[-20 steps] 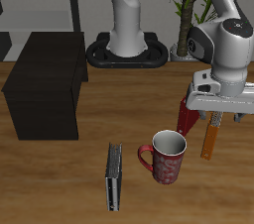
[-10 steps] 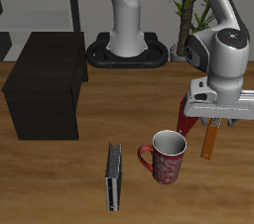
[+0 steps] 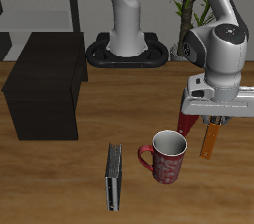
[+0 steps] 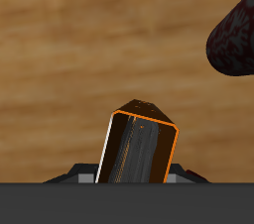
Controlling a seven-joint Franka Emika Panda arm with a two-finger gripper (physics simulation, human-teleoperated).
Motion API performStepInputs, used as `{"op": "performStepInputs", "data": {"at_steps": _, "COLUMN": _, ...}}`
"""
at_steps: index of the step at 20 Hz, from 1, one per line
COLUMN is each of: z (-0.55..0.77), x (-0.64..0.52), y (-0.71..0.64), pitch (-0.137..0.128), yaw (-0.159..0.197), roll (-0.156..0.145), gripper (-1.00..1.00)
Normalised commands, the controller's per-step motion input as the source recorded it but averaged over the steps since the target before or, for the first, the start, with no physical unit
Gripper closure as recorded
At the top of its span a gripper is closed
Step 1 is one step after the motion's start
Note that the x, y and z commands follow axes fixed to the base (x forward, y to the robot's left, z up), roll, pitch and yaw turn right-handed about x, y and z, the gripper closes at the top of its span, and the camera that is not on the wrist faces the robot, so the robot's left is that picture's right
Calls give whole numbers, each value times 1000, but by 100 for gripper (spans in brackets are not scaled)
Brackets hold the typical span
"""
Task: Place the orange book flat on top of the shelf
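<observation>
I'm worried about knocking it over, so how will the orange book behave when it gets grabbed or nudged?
The orange book stands upright on a narrow edge beside the red book, so a sideways nudge would probably tip it. It looks thin and rigid, likely light. The end effector sits just above it; its smooth cover might slip.

Exterior view: high, frontal, whole wooden table. Wrist view: close, facing down. Shared: thin orange book, patterned red mug.

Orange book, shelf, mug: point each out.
Orange book [image 3: 209, 141], exterior view, on its cover below the gripper.
Shelf [image 3: 52, 57], exterior view, on its flat top.
Mug [image 3: 167, 159], exterior view, on its outer wall.
</observation>
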Motion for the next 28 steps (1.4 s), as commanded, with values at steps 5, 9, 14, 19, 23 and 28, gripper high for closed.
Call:
{"op": "performStepInputs", "data": {"at_steps": 5, "z": 402, "x": -69, "y": -22, "pitch": -40, "yaw": 27, "roll": 9, "gripper": 100}}
{"op": "performStepInputs", "data": {"at_steps": 9, "z": 589, "x": -216, "y": 9, "pitch": -32, "yaw": 51, "roll": 37, "gripper": 100}}
{"op": "performStepInputs", "data": {"at_steps": 14, "z": 644, "x": -311, "y": -98, "pitch": 15, "yaw": 17, "roll": 54, "gripper": 100}}
{"op": "performStepInputs", "data": {"at_steps": 19, "z": 618, "x": -423, "y": -213, "pitch": -48, "yaw": 35, "roll": 7, "gripper": 100}}
{"op": "performStepInputs", "data": {"at_steps": 23, "z": 544, "x": -386, "y": -296, "pitch": -45, "yaw": 23, "roll": -29, "gripper": 100}}
{"op": "performStepInputs", "data": {"at_steps": 28, "z": 340, "x": -224, "y": -344, "pitch": -51, "yaw": 47, "roll": -71, "gripper": 100}}
